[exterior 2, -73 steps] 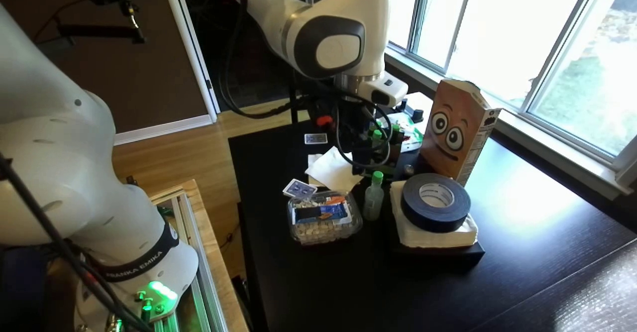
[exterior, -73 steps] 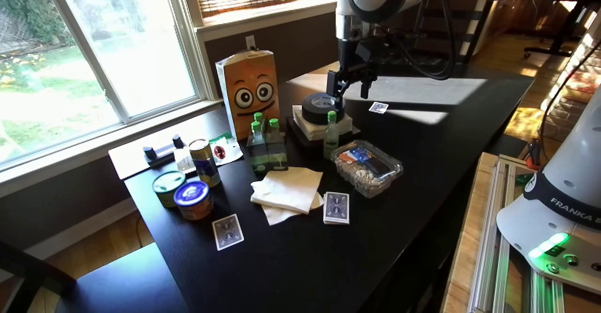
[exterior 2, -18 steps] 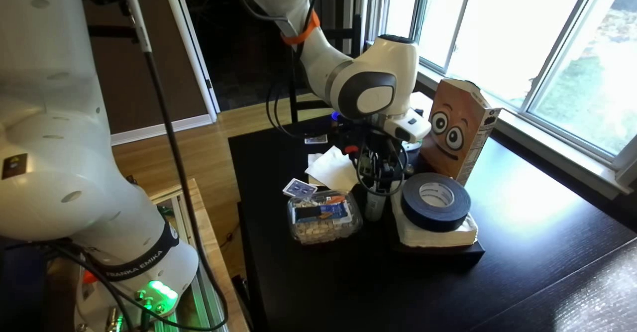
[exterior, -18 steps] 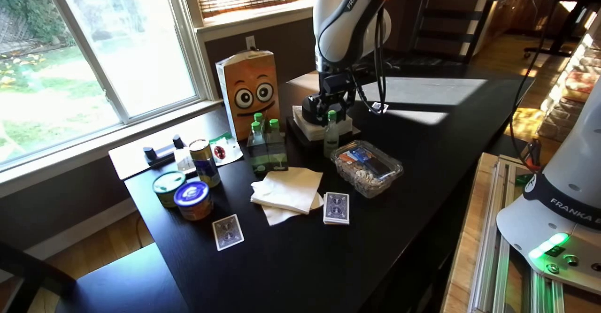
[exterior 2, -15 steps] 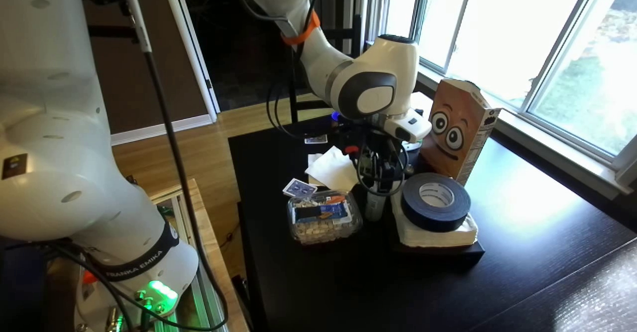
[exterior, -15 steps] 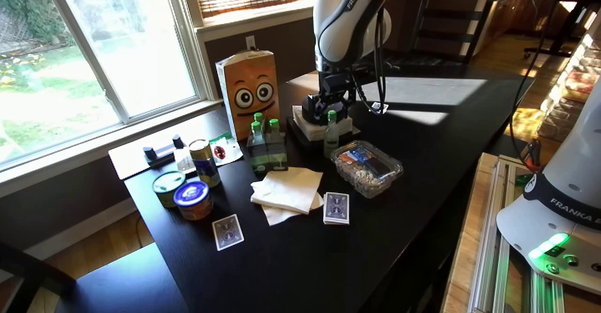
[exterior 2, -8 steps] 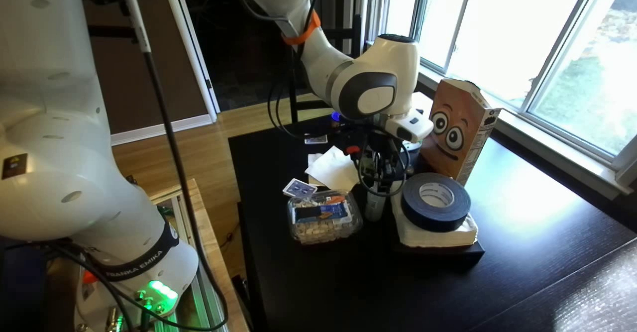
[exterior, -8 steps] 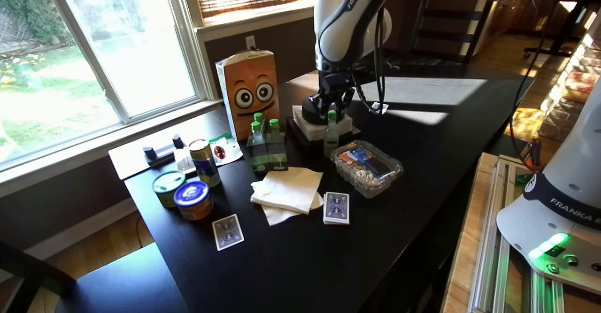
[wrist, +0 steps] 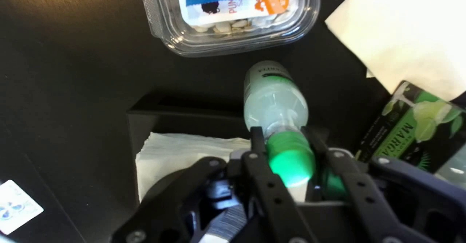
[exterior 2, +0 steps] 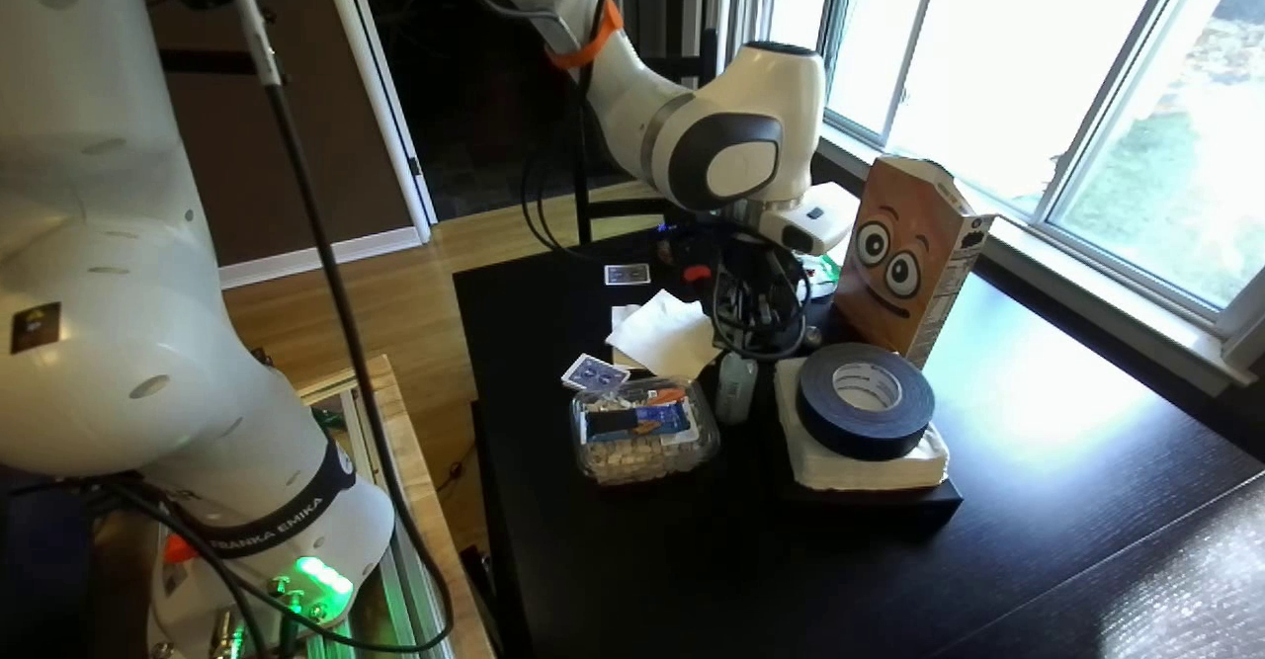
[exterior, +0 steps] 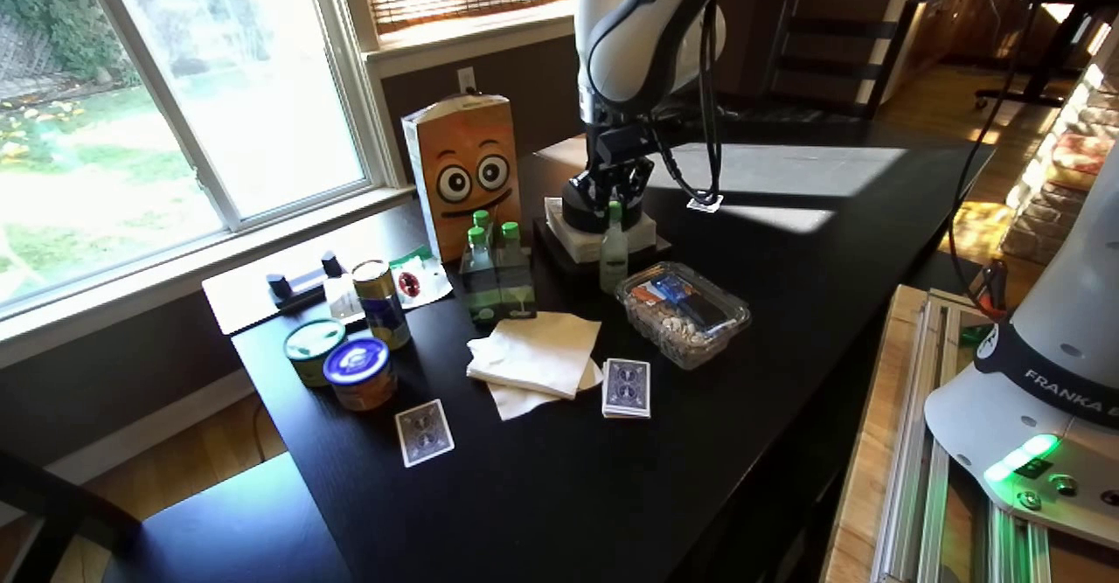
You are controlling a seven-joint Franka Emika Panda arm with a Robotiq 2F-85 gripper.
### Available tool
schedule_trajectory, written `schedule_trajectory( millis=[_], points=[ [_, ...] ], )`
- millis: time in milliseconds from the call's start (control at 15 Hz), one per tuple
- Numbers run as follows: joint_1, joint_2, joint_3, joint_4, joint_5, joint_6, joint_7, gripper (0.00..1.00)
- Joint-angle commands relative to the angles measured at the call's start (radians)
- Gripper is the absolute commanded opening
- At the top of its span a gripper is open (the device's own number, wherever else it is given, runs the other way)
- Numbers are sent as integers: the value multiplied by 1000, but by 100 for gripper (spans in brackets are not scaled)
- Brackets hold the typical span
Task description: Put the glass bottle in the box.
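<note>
The glass bottle (wrist: 275, 97), pale green with a green cap, has my gripper (wrist: 283, 135) around its neck, just below and along the cap, one finger against each side. In an exterior view the bottle (exterior: 615, 255) stands nearly upright between the tape stack and the clear tub; whether its base touches the table I cannot tell. From the opposite side the bottle (exterior 2: 735, 389) shows only its lower body, cables and gripper covering its top. The box, a dark green-printed carton carrier (exterior: 498, 293), holds three green-capped bottles to the left; its printed side (wrist: 415, 130) lies right in the wrist view.
A tape roll (exterior 2: 866, 402) sits on napkins over a black base beside the bottle. Close by is a clear tub (exterior: 684, 312). Napkins (exterior: 542, 356) lie before the carrier, an orange carton (exterior: 463, 172) stands behind it, and tins (exterior: 358, 373) are farther left.
The fingers have come together on the bottle's neck. Over the last half second the gripper and bottle have shifted slightly up and toward the carrier. Everything else is where it was.
</note>
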Motion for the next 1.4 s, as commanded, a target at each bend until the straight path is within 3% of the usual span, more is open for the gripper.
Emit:
schedule_trajectory(
  millis=[0,333,467,533,733,800,933,1133,1333],
  points=[
    [22,-114,48,22,-32,-120,-44,7],
    [39,-136,135,199,-72,-301,-113,7],
    [22,-119,158,268,-15,-380,-217,7],
    [27,-138,157,197,-39,-306,-135,30],
    [23,-135,161,241,-36,-354,-185,30],
    [21,-130,158,215,-22,-336,-151,7],
    [10,-102,152,235,16,-265,-114,7],
    [6,-50,134,287,-21,-185,-44,7],
    [13,-31,106,344,-80,-264,-15,7]
  ],
)
